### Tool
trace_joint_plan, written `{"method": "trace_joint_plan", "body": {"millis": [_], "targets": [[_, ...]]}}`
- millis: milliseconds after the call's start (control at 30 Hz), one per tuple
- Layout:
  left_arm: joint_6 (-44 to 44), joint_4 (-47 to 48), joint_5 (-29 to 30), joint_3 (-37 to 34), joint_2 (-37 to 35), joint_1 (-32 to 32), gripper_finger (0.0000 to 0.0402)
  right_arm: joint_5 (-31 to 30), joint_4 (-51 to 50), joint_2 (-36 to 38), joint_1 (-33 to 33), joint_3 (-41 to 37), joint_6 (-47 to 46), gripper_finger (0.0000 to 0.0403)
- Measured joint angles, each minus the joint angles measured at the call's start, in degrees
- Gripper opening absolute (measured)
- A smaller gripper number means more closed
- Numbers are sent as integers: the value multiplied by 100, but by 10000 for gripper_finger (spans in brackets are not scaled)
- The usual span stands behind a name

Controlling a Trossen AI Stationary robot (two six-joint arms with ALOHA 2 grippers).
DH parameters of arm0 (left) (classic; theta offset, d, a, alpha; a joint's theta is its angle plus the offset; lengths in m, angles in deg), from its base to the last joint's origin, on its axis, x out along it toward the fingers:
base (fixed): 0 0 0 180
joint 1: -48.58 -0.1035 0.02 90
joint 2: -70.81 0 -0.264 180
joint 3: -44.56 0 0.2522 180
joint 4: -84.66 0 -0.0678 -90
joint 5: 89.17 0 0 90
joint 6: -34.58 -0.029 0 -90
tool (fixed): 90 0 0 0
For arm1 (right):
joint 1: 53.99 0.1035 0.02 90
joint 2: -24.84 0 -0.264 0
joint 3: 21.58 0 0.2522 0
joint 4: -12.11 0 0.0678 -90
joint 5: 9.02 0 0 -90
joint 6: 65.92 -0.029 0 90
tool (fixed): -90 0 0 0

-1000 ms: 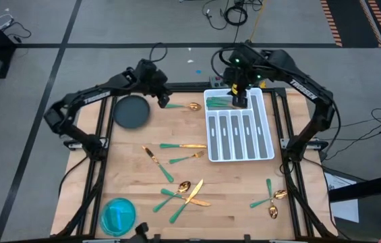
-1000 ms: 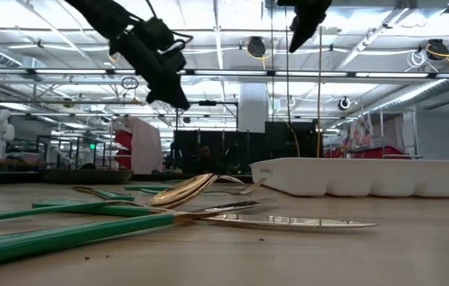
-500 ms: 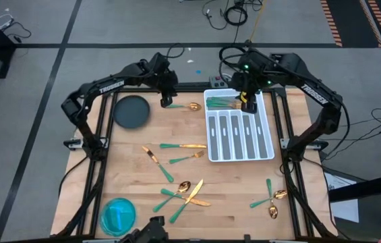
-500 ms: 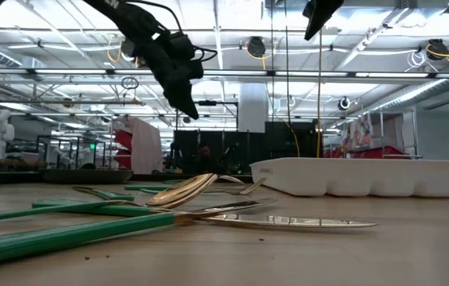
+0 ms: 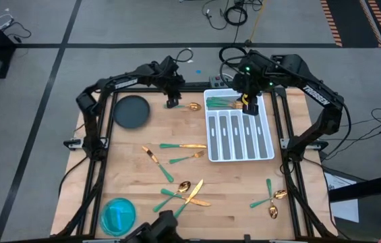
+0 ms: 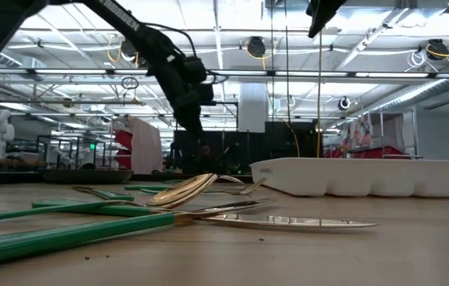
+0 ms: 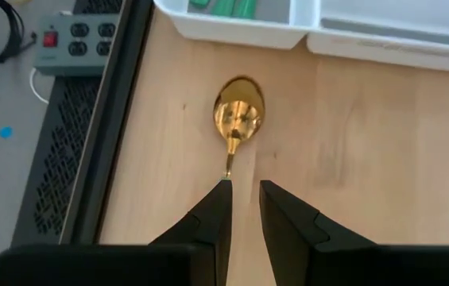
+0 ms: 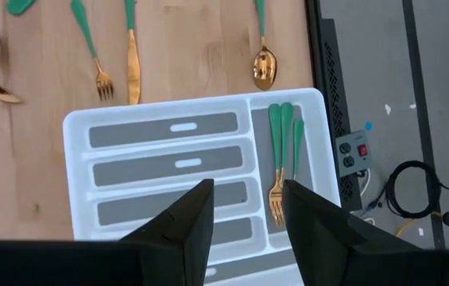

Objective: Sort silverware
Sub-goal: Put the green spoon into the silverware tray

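Note:
A spoon (image 5: pixel 189 106) with a gold bowl (image 7: pixel 238 117) and a teal handle lies flat near the table's far edge, left of the white divided tray (image 5: pixel 239 128). My left gripper (image 5: pixel 172 103) hovers over its handle end. Its fingers stand narrowly open (image 7: pixel 244 191), and one of them hides the handle. My right gripper (image 5: pixel 249 106) is open and holds nothing (image 8: pixel 246 187), high above the tray's far compartment, where three forks (image 8: pixel 282 151) lie. More silverware lies flat on the wood: a knife (image 5: pixel 185 146), a fork (image 5: pixel 189 158), a crossed pile (image 5: pixel 183 191) and spoons (image 5: pixel 272 199).
A dark round plate (image 5: pixel 131 111) sits at the far left and a blue bowl (image 5: pixel 118 214) at the near left corner. The tray's long slots (image 5: pixel 241 135) show only grey liners. A power strip (image 7: pixel 77 44) lies on the floor beyond the far edge.
My left gripper has swung toward the table's right along the far edge and come down, ending over the spoon's handle. My right gripper has shifted slightly right and toward the near edge above the tray, rising a little. The silverware has stayed put.

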Motion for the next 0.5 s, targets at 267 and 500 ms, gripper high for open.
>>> {"method": "trace_joint_plan", "body": {"millis": [267, 500], "targets": [[-114, 498, -29, 774, 827, -1, 76, 2, -155, 0, 0, 0, -91, 144], [-439, 898, -44, 1108, 1171, -1, 76, 2, -268, -2, 0, 0, -91, 144]]}}
